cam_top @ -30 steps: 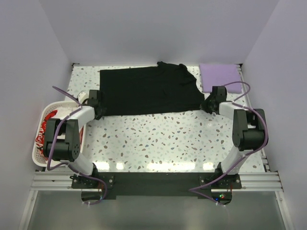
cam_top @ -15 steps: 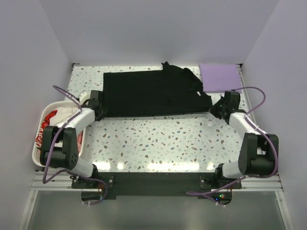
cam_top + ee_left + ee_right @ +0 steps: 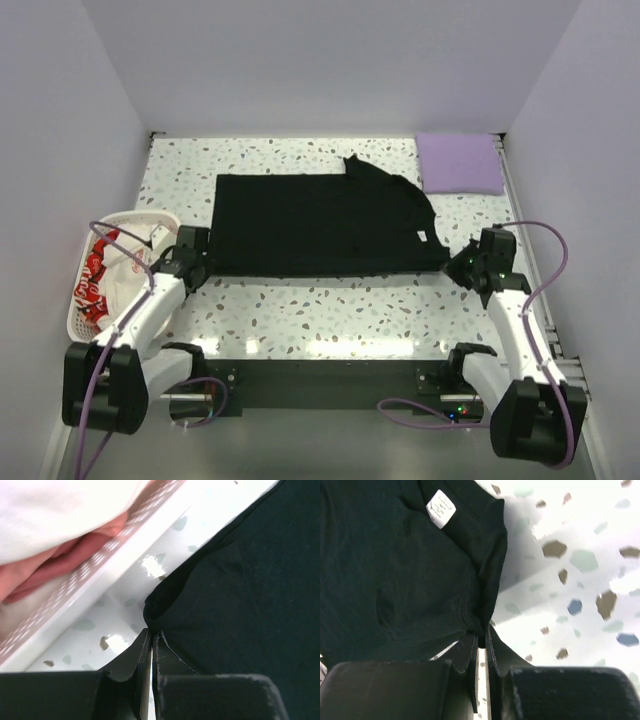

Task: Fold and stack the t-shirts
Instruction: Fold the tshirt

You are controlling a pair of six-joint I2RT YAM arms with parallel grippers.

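Black shirt [image 3: 315,225] lies flat on the tabletop [image 3: 340,300], just right of the basket [image 3: 135,215]. My left end effector [image 3: 205,262] is pinched on its near-left corner and the right end effector [image 3: 452,268] is clamped on the near-right corner. I'd guess that's to keep the hem taut for folding. Lavender shirt [image 3: 460,163] sits folded, far right of the basket. White-red shirt [image 3: 95,280] is inside it. Speckled glossy top, plain walls [image 3: 330,60].

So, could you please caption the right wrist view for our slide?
Right end effector shut on an edge of the black t-shirt on the speckled table.
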